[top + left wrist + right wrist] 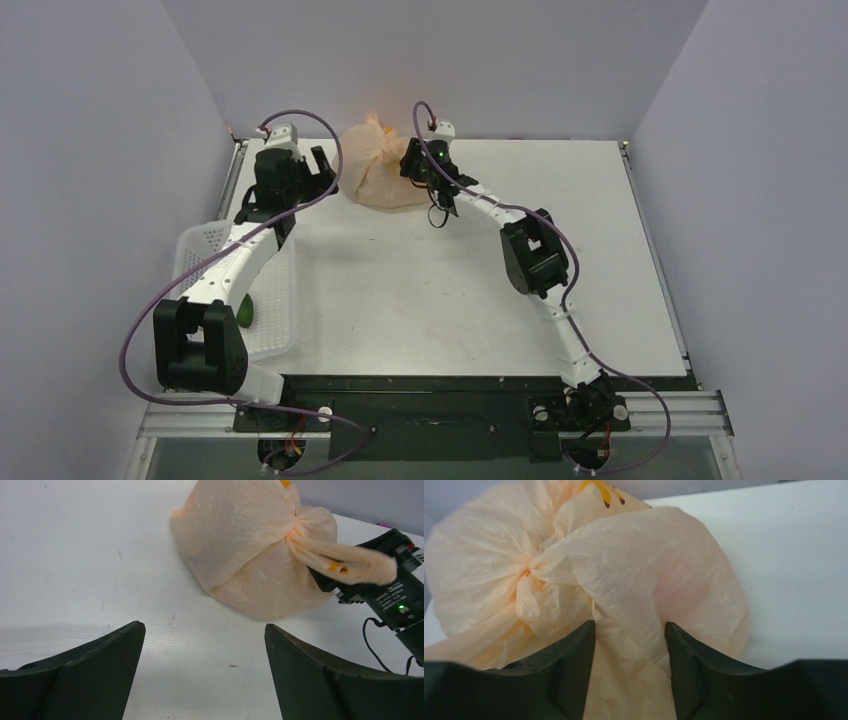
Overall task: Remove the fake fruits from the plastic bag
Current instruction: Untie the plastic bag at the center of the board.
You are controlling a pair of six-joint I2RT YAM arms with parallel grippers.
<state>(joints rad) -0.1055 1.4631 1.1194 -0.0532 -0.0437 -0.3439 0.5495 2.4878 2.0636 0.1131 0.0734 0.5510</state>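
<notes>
R fingers (pixel 569 680) on bag (pixel 634 570) fold, L fingers (pixel 100 670) wide

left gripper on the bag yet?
No: the left gripper is open and short of the bag, with bare table between.
</notes>
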